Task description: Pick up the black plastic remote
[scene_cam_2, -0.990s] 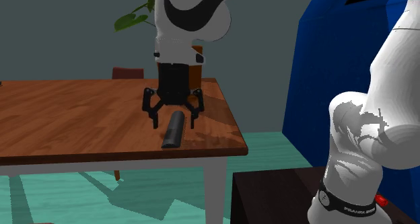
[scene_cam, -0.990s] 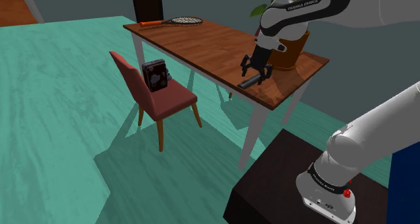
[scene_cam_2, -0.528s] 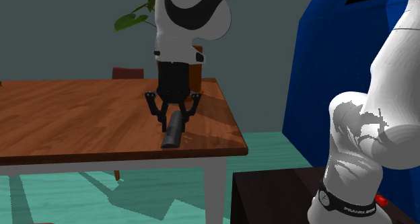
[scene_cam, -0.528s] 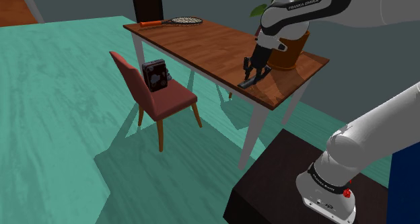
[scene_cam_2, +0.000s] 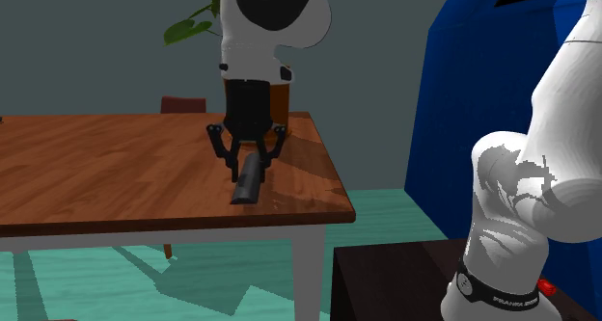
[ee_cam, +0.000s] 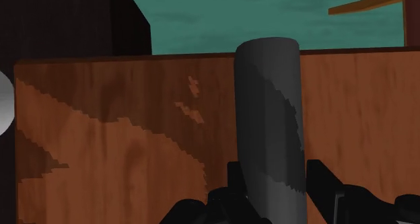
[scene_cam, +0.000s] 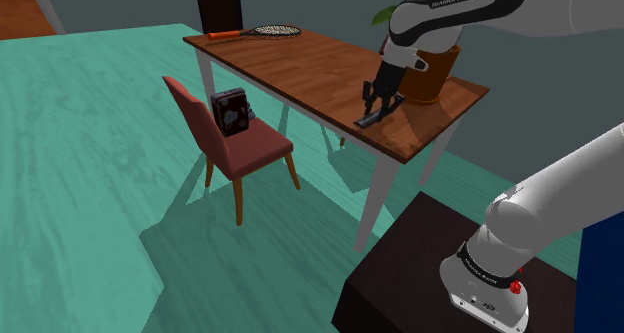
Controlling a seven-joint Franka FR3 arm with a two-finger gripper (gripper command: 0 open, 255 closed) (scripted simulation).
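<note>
A white robot arm reaches over a brown wooden table (scene_cam: 300, 66) with white legs, which stands on a teal floor (scene_cam: 100, 161). Its black gripper (scene_cam_2: 249, 157) points down over the end of the table nearest the dark stand (scene_cam: 420, 271). It is pinching a dark grey remote (scene_cam_2: 248, 182) around its middle. In the wrist view the two fingers (ee_cam: 237, 179) press against either side of the remote, and part of its long body stretches away from the hand across the wood towards the table edge. In the second exterior view one end of the remote extends from between the fingers towards the table's near edge, low over the tabletop. Whether that end touches the wood cannot be told. Just behind the gripper stands a potted plant (scene_cam: 437, 76). A racket (scene_cam: 262, 30) lies at the table's far end. A red chair (scene_cam: 240, 146) beside the table carries a small dark box (scene_cam: 229, 111).
</note>
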